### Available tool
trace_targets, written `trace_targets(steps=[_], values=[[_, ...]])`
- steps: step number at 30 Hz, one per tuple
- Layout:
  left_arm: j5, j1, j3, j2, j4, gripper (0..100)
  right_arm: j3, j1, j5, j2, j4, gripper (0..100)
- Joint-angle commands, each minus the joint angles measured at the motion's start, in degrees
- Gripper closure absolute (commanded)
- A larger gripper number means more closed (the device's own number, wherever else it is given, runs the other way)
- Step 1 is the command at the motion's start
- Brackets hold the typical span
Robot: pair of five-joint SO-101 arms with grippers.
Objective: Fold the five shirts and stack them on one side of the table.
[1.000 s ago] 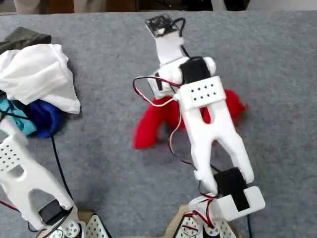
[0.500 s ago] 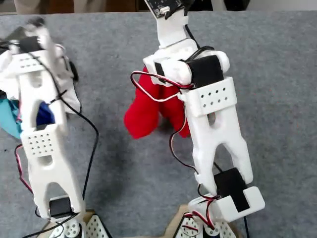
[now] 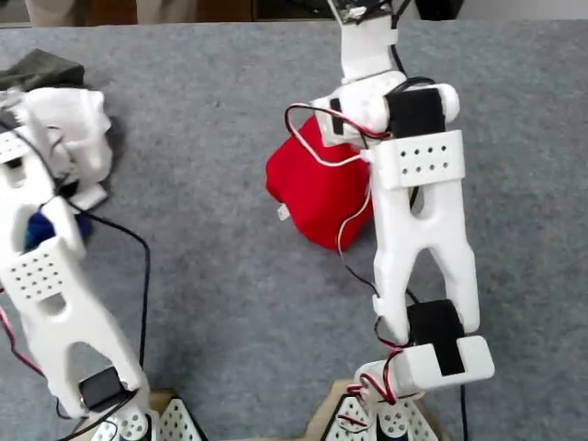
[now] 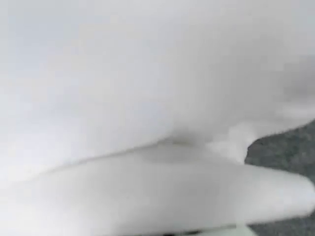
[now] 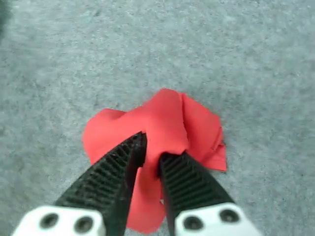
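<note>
Red shirt (image 3: 317, 188) shifted rightward to upper centre, right gripper (image 5: 150, 147) nearly closed, pinching its fabric, left arm (image 3: 46, 276) over white shirt (image 3: 78, 124) upper left, its grip cannot be told

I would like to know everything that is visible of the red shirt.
The red shirt is soft cloth, bunched into a crumpled lump, not folded, with a small white tag at its edge. It is near the middle of the grey table, partly under the right arm. The right gripper pinches a fold of it.
</note>
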Motion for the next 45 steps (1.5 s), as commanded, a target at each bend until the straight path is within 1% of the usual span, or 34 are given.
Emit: trace_targets(steps=[1, 3, 6, 9, 10, 14, 19, 23, 25, 31, 33, 35, 38, 41, 45], values=[[0.1, -6.9, -3.3, -0.4, -1.2, 98, -0.7, 0.7, 0.4, -0.1, -0.1, 99.4], [-0.3, -7.7, -6.2, -0.4, 0.8, 98, -0.7, 0.5, 0.4, -0.3, -0.3, 99.4], [-2.5, -7.4, -11.3, -0.1, 6.7, 98, -1.6, -1.3, 0.4, -0.3, 0.1, 99.4], [-5.3, -3.9, -15.2, -0.2, 15.2, 98, -3.6, -5.0, 0.4, -0.4, 1.1, 99.4], [-6.2, -2.3, -15.6, -0.3, 16.8, 98, -4.6, -6.5, 0.4, -0.1, 1.6, 99.4], [-6.5, 1.6, -13.1, -2.5, 16.7, 98, -7.8, -13.1, 0.2, -0.3, 2.1, 99.1], [-6.4, 6.0, -4.2, -10.2, 16.7, 97, -14.3, -19.4, 0.1, -0.3, 3.3, 99.1], [-6.3, 8.8, 2.6, -18.8, 16.6, 98, -21.8, -22.9, 0.1, 0.0, 6.3, 99.1], [-6.2, 10.2, 6.1, -23.6, 16.6, 98, -25.7, -23.5, 0.1, 0.0, 7.4, 99.1], [-6.2, 14.4, 17.8, -38.6, 16.5, 98, -36.0, -23.3, 0.0, -0.4, 13.8, 99.1], [-6.2, 16.5, 23.1, -44.0, 16.5, 98, -37.4, -23.2, 0.0, -0.4, 14.9, 99.1], [-6.2, 18.5, 28.4, -49.2, 16.4, 98, -36.2, -20.7, 0.0, -0.4, 14.9, 99.1], [-6.2, 21.0, 36.4, -55.7, 14.2, 98, -30.7, -15.1, 0.4, 0.2, 14.7, 99.1], [-6.2, 22.3, 46.2, -60.9, 8.7, 98, -21.8, -8.7, 0.6, 1.5, 13.3, 99.1], [-6.2, 24.3, 58.1, -65.6, 2.2, 98, -8.1, -1.0, 0.6, 5.7, 6.7, 99.1]])
